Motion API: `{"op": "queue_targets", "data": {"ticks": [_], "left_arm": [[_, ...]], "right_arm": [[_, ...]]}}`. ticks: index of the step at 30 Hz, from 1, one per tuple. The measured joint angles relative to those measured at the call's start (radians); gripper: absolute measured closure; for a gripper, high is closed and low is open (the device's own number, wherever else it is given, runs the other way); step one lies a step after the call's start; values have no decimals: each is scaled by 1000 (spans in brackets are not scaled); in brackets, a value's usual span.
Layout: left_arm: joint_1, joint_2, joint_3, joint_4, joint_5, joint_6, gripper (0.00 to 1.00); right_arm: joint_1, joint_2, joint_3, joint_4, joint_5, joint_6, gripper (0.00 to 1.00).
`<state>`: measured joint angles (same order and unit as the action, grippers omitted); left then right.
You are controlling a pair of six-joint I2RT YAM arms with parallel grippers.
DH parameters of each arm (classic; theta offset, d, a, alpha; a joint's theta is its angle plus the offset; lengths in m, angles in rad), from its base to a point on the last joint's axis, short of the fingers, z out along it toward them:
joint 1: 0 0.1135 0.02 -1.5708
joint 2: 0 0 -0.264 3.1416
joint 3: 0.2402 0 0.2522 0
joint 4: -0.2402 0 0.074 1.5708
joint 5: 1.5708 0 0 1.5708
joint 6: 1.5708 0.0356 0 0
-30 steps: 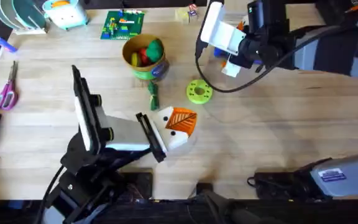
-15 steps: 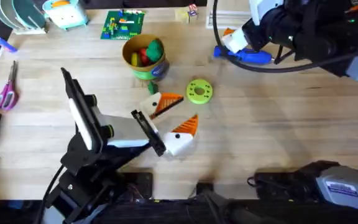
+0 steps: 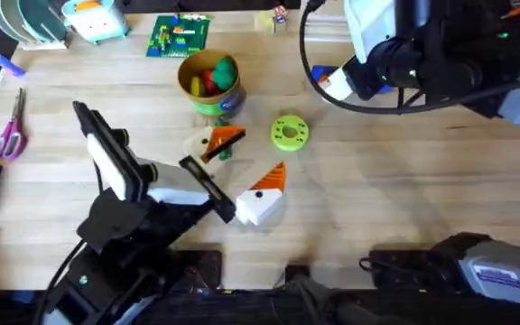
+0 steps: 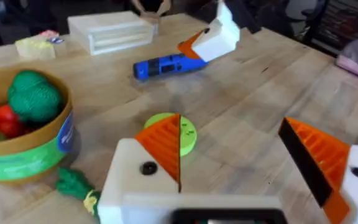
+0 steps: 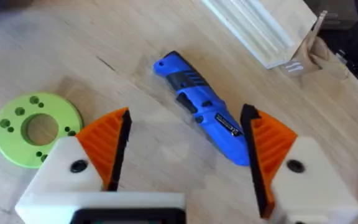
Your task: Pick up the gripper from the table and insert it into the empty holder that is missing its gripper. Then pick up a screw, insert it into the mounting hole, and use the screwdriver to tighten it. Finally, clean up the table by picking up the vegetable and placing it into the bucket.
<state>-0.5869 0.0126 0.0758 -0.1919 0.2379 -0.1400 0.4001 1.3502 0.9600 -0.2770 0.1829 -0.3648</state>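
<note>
My left gripper (image 3: pixel 246 159) (image 4: pixel 229 124) is open wide, with an orange ribbed pad on each white finger and nothing between them. The dark green vegetable (image 3: pixel 226 154) (image 4: pixel 73 184) lies by its far finger, just in front of the yellow bucket (image 3: pixel 209 101) (image 4: pixel 27 152), which holds round toy produce. My right gripper (image 3: pixel 346 83) (image 5: pixel 185 115) is open at the back of the table, over the blue screwdriver (image 5: pixel 204 115) (image 4: pixel 166 65), which lies flat between and beyond its fingers. The loose gripper, the empty holder and the screw are out of view.
A lime-green disc with holes (image 3: pixel 289 133) (image 5: pixel 36 127) lies between the two grippers. A white tray (image 5: pixel 260 25) sits at the back edge behind the screwdriver. Scissors (image 3: pixel 9 135) and a green toy board (image 3: pixel 179 36) lie at the left and back.
My left gripper opened from nearly shut to wide and swung left toward the bucket and vegetable. The right arm shifted right and now covers most of the screwdriver from above.
</note>
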Motion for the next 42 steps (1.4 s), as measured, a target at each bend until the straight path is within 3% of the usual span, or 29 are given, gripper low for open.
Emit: {"op": "queue_targets", "data": {"ticks": [4,6,11,15,18,24,27,30,33,42], "left_arm": [[0,54,184,-240,-124,-79,10],[0,113,275,-306,-179,-100,9],[0,349,499,-473,-292,-125,9],[0,574,627,-601,-339,-131,9],[0,733,691,-604,-352,-131,9],[1,909,719,-614,-375,-139,10],[30,976,719,-618,-380,-219,11],[100,1051,719,-618,-379,-354,9],[157,1128,719,-583,-371,-435,9],[192,1323,719,-494,-362,-505,10]], "right_arm": [[29,0,0,0,0,3,10],[43,0,0,2,0,3,10],[62,0,0,12,0,3,10],[64,0,0,13,0,3,11],[64,0,0,8,0,3,10],[64,0,0,7,0,3,10],[64,0,0,7,0,3,11],[64,0,0,7,0,3,11],[64,0,0,8,0,5,11],[64,0,0,9,0,6,11]]}}
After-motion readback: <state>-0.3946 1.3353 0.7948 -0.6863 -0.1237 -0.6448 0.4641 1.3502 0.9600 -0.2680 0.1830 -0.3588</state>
